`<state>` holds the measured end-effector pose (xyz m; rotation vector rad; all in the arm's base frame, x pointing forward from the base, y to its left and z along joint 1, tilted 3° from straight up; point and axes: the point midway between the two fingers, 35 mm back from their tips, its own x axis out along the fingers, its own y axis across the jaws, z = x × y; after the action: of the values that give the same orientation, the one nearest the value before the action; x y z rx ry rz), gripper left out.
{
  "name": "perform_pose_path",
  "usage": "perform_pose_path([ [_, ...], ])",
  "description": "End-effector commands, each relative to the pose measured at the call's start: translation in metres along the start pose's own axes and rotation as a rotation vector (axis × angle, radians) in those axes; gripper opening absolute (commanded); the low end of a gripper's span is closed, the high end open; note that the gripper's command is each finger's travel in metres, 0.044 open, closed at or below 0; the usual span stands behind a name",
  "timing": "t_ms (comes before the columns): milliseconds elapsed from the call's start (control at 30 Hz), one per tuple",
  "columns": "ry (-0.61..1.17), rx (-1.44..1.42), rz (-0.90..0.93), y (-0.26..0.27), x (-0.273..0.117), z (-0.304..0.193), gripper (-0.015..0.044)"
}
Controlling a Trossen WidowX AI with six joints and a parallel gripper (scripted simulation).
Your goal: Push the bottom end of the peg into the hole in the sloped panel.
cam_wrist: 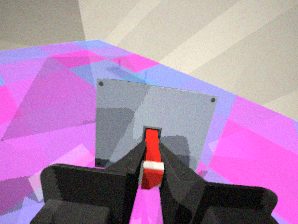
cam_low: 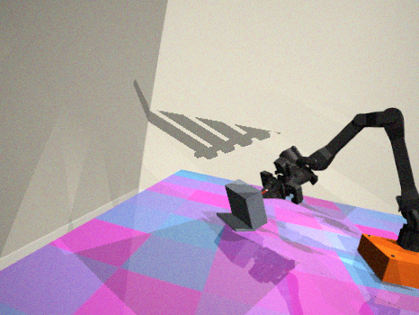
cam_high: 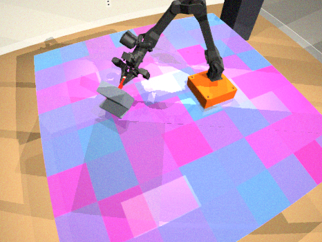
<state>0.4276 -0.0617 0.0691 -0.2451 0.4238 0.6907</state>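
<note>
Clearly, red peg (cam_high: 121, 83) (cam_low: 264, 192) (cam_wrist: 152, 145) pinched in the tool (cam_high: 124, 79) (cam_low: 268, 191) (cam_wrist: 151, 146), its far end at the panel's (cam_high: 114, 93) (cam_low: 245, 202) (cam_wrist: 125, 120) hole (cam_wrist: 152, 128).

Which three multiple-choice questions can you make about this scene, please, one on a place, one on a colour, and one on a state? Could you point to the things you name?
1. Where is the orange block?
A) under the arm's foot
B) on top of the panel
C) between the fingers

2. What colour is the peg's band?
A) green
B) white
C) black

3. How is the gripper?
A) wide open
B) shut on nothing
C) shut on the peg

Key:
1 A: the arm stands on the orange block (cam_high: 208, 90) (cam_low: 392, 265).
2 B: a white band crosses the red peg (cam_high: 121, 83) (cam_low: 264, 192) (cam_wrist: 152, 142).
3 C: the gripper (cam_high: 124, 79) (cam_low: 268, 191) (cam_wrist: 151, 146) has the peg between its fingers.
</note>
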Motion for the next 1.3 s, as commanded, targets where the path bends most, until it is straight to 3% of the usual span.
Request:
perform_pose_path([
  [0, -0.001, 0.000, -0.004, -0.0012, 0.0029, 0.0014, 0.0000],
  [867, -0.001, 0.000, 0.001, -0.0001, 0.0095, 0.0004, 0.0000],
  [1267, -0.001, 0.000, 0.001, -0.0001, 0.0095, 0.0004, 0.0315],
])
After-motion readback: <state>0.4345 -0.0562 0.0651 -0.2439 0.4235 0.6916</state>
